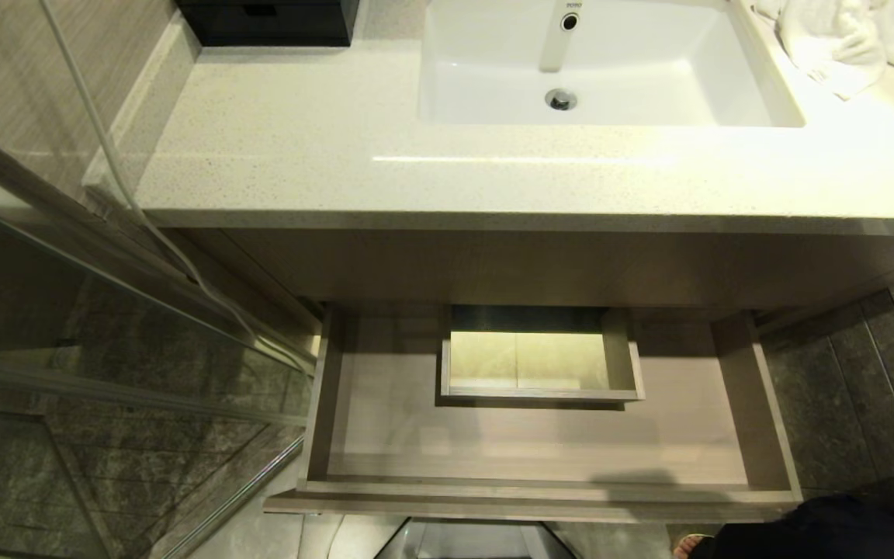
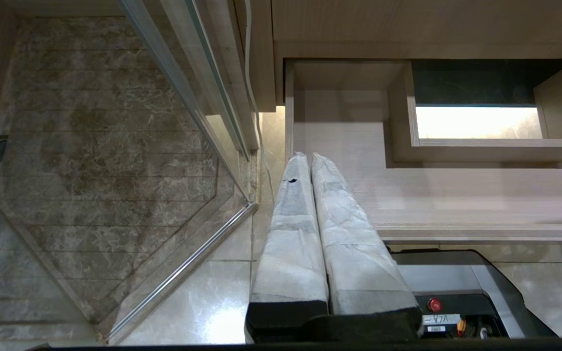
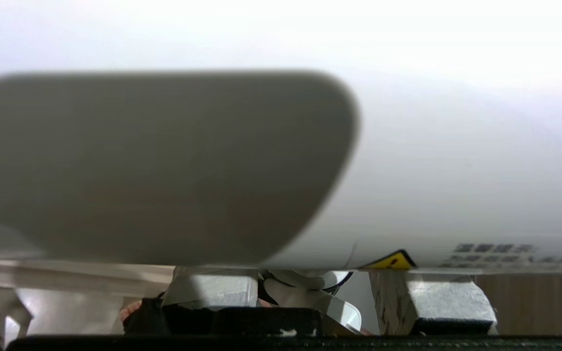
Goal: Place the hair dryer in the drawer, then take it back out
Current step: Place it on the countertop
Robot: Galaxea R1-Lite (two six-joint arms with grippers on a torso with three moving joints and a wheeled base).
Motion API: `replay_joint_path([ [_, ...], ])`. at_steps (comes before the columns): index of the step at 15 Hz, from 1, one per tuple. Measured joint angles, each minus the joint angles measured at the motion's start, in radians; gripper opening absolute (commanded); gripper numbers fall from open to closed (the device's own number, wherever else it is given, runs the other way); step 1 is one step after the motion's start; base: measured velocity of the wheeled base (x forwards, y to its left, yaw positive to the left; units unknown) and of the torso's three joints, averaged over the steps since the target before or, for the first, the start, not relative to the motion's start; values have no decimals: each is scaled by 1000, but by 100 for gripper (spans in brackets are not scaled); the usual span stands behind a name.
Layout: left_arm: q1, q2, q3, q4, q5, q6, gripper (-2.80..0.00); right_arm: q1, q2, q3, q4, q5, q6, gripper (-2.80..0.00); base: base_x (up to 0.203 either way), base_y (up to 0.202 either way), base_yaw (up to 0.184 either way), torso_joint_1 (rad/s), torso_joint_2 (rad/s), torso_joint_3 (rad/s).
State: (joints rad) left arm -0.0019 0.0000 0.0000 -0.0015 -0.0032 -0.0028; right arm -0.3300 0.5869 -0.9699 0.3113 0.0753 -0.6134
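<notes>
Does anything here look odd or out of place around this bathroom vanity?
A white cord trails from the left wall down past the countertop toward the open drawer, dangling loose. The towel lies crumpled beside the sink.

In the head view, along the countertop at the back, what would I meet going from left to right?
Black box → faucet over the white sink → white towel.
</notes>
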Motion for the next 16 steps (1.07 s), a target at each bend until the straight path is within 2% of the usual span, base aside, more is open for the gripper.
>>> replay_joint_path([
  [6, 0, 0, 0, 0, 0, -1, -280, 0, 37, -34, 13, -1, -5, -280, 0, 0, 0, 30, 0, 28],
  [12, 0, 0, 0, 0, 0, 0, -280, 7, 78, -92, 22, 4, -15, -280, 0, 0, 0, 253, -18, 228],
  [16, 0, 0, 0, 0, 0, 0, -280, 21, 145, -159, 12, 52, -48, -280, 0, 0, 0, 303, -83, 225],
])
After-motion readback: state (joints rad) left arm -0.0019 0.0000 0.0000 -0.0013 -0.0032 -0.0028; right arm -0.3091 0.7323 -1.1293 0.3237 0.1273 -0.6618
